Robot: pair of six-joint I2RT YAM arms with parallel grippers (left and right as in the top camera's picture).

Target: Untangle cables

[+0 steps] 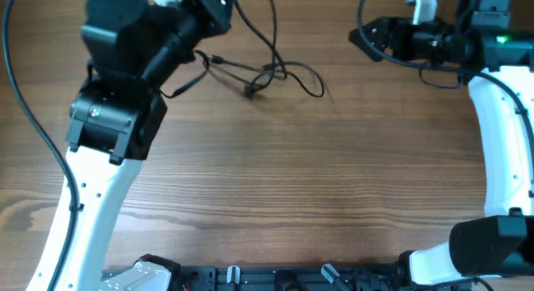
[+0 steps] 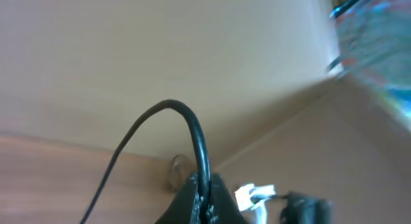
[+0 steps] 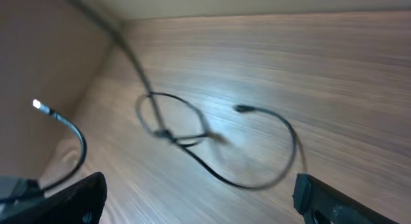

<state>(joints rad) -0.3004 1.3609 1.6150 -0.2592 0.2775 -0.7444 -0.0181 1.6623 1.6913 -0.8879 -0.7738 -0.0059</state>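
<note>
- Overhead view showed us the cables lying knotted on the desk, near its far edge, between the two arms.
- In the left wrist view, the left pincer looked closed on one black strand, which arched up from it.
- The right pincer stood wide apart, holding nothing, facing the loops.
- We judged the cables light, thin and limp: they would drag and tighten rather than lift stiffly.
- We judged the best hold to be a free end near a plug, pulled gently to spare the connectors.
</note>
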